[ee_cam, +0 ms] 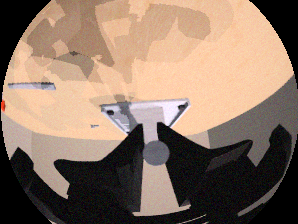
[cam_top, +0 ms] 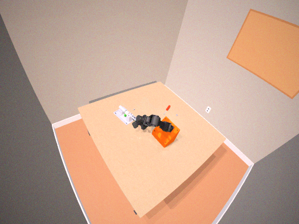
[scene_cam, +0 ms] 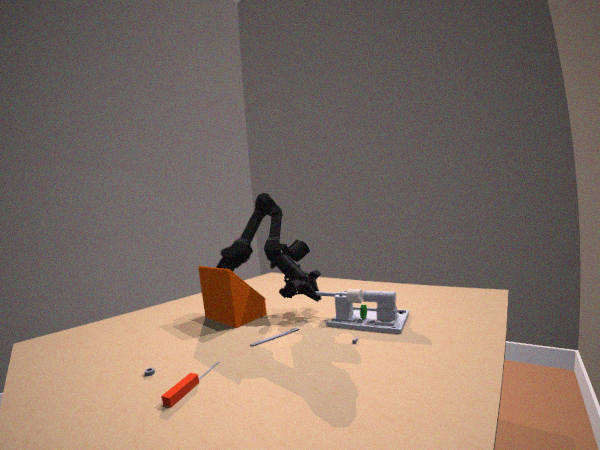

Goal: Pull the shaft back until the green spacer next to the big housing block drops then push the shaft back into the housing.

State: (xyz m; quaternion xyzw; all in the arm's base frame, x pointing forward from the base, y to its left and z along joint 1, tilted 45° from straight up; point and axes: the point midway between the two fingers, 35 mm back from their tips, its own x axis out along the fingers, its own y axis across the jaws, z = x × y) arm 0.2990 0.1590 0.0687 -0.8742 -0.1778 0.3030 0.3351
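My gripper point(cam_top: 135, 120) point(scene_cam: 318, 295) point(ee_cam: 149, 127) is shut on the outer end of the grey shaft point(scene_cam: 328, 294) point(ee_cam: 156, 153). The shaft runs level through the near support block point(scene_cam: 343, 307). Pale spacers point(scene_cam: 354, 295) sit on it just past that block. The big housing point(scene_cam: 386, 306) point(cam_top: 122, 108) stands at the far end of the white base plate point(scene_cam: 367, 328) point(cam_top: 119, 116). The green spacer point(scene_cam: 363, 312) point(cam_top: 125, 115) is off the shaft, upright and low between the blocks, over the plate. Whether it touches the plate is unclear. The wrist view does not show it.
An orange wedge block point(cam_top: 163, 136) point(scene_cam: 220, 295) stands by the arm's base. A red screwdriver point(cam_top: 168, 107) point(scene_cam: 181, 389), a grey rod point(scene_cam: 275, 337) point(ee_cam: 32, 86), a nut point(scene_cam: 149, 372) and a small grey part point(scene_cam: 355, 341) lie on the table.
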